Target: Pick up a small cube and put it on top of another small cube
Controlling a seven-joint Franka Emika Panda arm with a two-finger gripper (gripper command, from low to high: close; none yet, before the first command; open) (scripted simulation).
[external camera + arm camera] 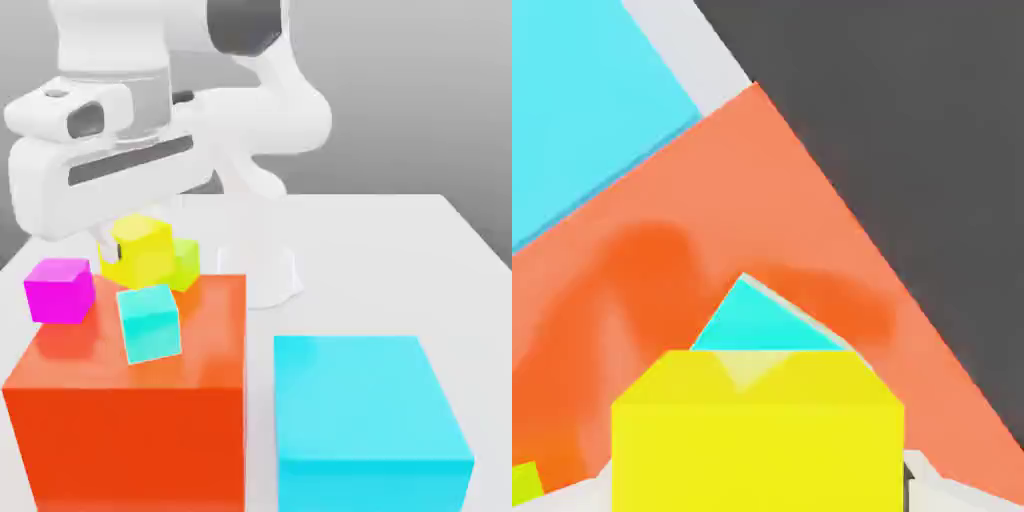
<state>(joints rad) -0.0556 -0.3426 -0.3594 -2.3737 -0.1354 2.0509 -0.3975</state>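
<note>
My gripper is shut on the small bright yellow cube, which hangs above the far edge of the big orange block. In the hand view the yellow cube sits between the fingers, close to the camera. A small cyan cube lies tilted on the orange block's top, just in front of and below the yellow one; the hand view shows the cyan cube right beyond the held cube. A small magenta cube rests on the orange block's left corner.
A small lime-yellow cube sits right beside the held cube, on the exterior view's right. A big cyan block stands to the right of the orange block on the white table. The arm's base rises behind.
</note>
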